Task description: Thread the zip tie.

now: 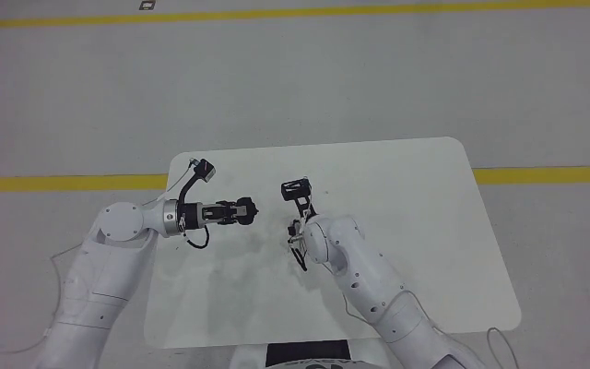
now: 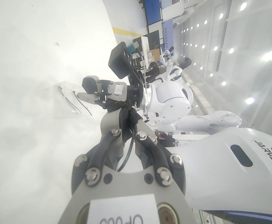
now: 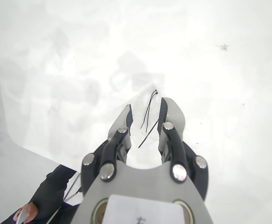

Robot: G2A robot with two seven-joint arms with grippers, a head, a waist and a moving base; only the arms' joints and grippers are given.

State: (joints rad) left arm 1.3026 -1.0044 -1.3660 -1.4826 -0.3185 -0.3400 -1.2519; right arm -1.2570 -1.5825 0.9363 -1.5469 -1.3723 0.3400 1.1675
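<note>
Bending slightly, thin black zip ties (image 3: 148, 134)

Pretty sure this is a robotics lab or test hall, not anyone's home. The grey floor (image 1: 277, 83) has yellow tape lines (image 1: 277, 16) marked across it, factory style, and the white table (image 1: 415, 184) sits out in the open on it. Behind that the left wrist view catches a high ceiling with rows of round ceiling lights (image 2: 231, 50), blue display boards (image 2: 154, 10), a dark monitor (image 2: 153, 38) on a desk, a cardboard box (image 2: 153, 55) and another white robot (image 2: 172, 71) parked back there.
</note>
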